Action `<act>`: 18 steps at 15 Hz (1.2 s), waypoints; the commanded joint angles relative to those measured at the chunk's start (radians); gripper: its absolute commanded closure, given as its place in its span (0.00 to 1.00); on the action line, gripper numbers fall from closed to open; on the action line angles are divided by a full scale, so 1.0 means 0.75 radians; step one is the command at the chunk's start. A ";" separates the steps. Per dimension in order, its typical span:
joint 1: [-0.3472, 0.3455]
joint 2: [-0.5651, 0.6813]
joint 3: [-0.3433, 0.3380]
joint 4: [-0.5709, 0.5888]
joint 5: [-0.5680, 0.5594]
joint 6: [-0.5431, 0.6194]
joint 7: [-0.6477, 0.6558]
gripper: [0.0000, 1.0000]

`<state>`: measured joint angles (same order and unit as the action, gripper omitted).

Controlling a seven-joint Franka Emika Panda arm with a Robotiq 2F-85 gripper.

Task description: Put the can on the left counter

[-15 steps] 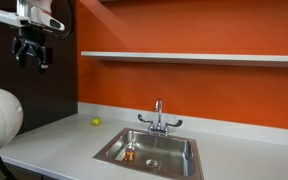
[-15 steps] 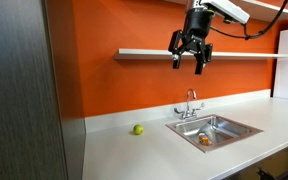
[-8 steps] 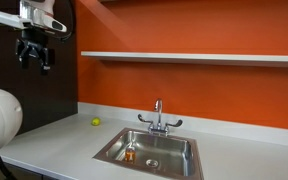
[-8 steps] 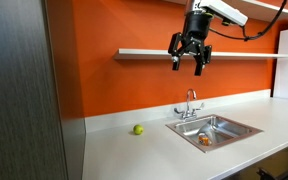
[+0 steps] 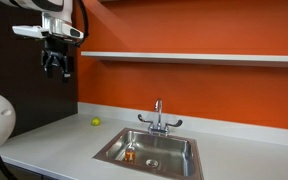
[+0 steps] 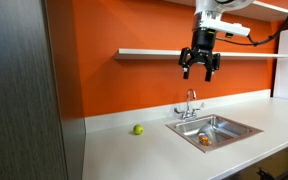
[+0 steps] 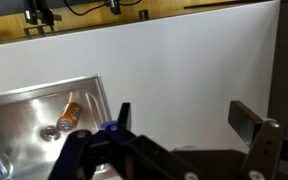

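Note:
The can, a small orange-brown cylinder with a silvery top, lies on its side in the steel sink basin in both exterior views (image 5: 129,154) (image 6: 204,140), and shows in the wrist view (image 7: 70,116) near the drain. The light grey left counter (image 5: 59,135) (image 6: 124,150) lies beside the sink. My gripper (image 5: 56,70) (image 6: 199,73) hangs high above the counter and sink, far from the can. In the wrist view (image 7: 189,118) its fingers are wide apart and empty.
A faucet (image 5: 157,115) (image 6: 190,102) stands behind the sink (image 5: 179,146). A small yellow-green ball (image 5: 96,122) (image 6: 138,129) lies on the counter by the orange wall. A white shelf (image 5: 184,57) runs along the wall. A dark panel (image 6: 24,90) borders the counter.
The gripper has moved sideways and slightly down toward the sink and has turned. The can and the ball have not moved.

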<state>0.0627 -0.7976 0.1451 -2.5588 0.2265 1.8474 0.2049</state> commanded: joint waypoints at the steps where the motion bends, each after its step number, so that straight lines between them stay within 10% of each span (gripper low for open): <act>1: -0.100 -0.017 -0.007 -0.052 -0.084 0.043 0.087 0.00; 18: -0.397 0.156 -0.151 -0.263 -0.287 0.371 0.215 0.00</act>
<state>-0.2055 -0.7372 0.0314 -2.7337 0.0445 2.0529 0.3294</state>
